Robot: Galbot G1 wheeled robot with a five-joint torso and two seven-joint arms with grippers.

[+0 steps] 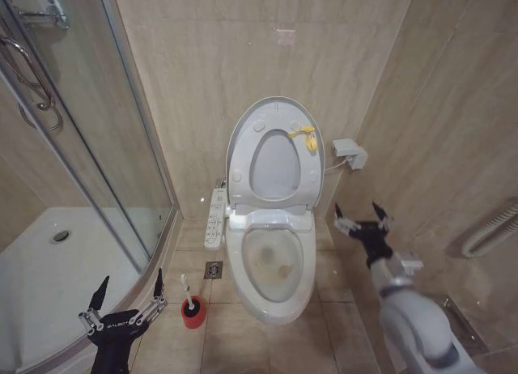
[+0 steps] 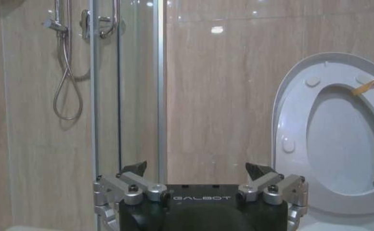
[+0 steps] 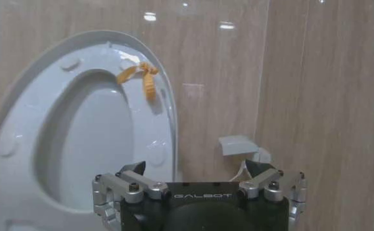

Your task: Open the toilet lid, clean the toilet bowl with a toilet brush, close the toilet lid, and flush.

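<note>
The toilet lid (image 1: 275,165) stands raised against the back wall with the seat ring up in front of it, and a yellow loop tag (image 1: 305,135) hangs at its top edge. Below, the toilet bowl (image 1: 271,265) lies exposed, brown-stained inside. The toilet brush (image 1: 188,289) stands on the floor left of the bowl, its white handle sticking up from a red holder (image 1: 193,313) that hides its head. My left gripper (image 1: 131,278) hangs open low down, just left of the brush. My right gripper (image 1: 356,206) is open, right of the bowl near the side wall. The wrist views show the lid (image 2: 347,139) (image 3: 90,139).
A glass shower enclosure (image 1: 105,147) with a white tray (image 1: 48,261) fills the left side. A control panel (image 1: 215,216) juts out left of the toilet, with a floor drain (image 1: 213,269) below it. A white wall box (image 1: 350,153) sits right of the lid; the tiled wall is close on the right.
</note>
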